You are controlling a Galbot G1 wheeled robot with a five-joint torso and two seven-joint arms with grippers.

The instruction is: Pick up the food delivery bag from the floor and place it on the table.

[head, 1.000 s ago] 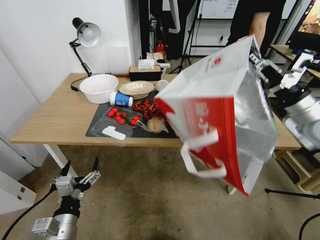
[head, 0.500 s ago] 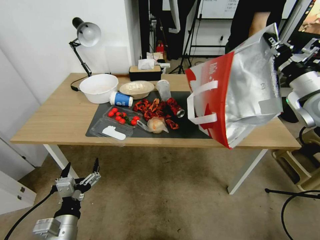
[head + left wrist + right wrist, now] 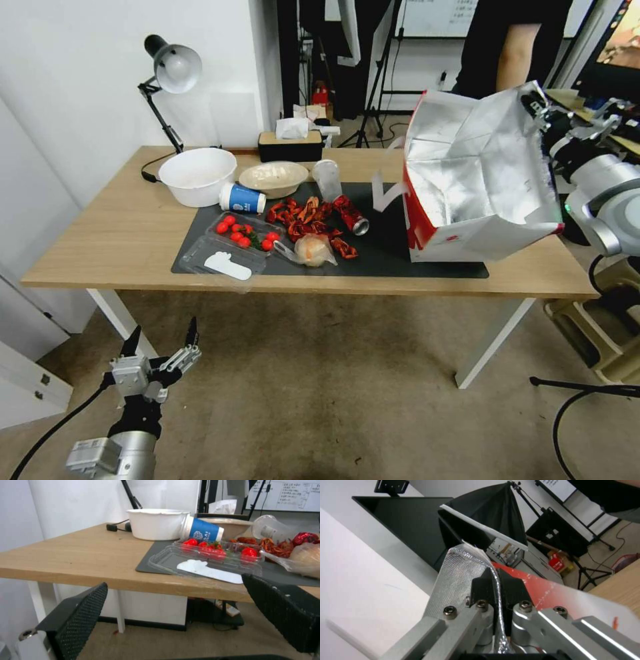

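The food delivery bag (image 3: 477,180), white and red with silver foil lining, stands open-mouthed on the right part of the table (image 3: 127,227), its base on the dark grey mat (image 3: 393,247). My right gripper (image 3: 539,110) is shut on the bag's foil rim at its upper right corner. In the right wrist view the two black fingers (image 3: 480,587) pinch the foil edge (image 3: 460,577) of the bag between them. My left gripper (image 3: 160,343) hangs open low over the floor (image 3: 320,393), in front of the table's left end, holding nothing.
On the table stand a white bowl (image 3: 198,175), a blue cup on its side (image 3: 242,198), a tray of tomatoes (image 3: 245,235), red crayfish shells, a can (image 3: 351,215), a tissue box (image 3: 291,145) and a lamp (image 3: 170,73). A beige stool (image 3: 593,333) sits at the right.
My right gripper has carried the bag back and down from mid-air onto the table's right part, turning it upright. The left arm has stayed still.
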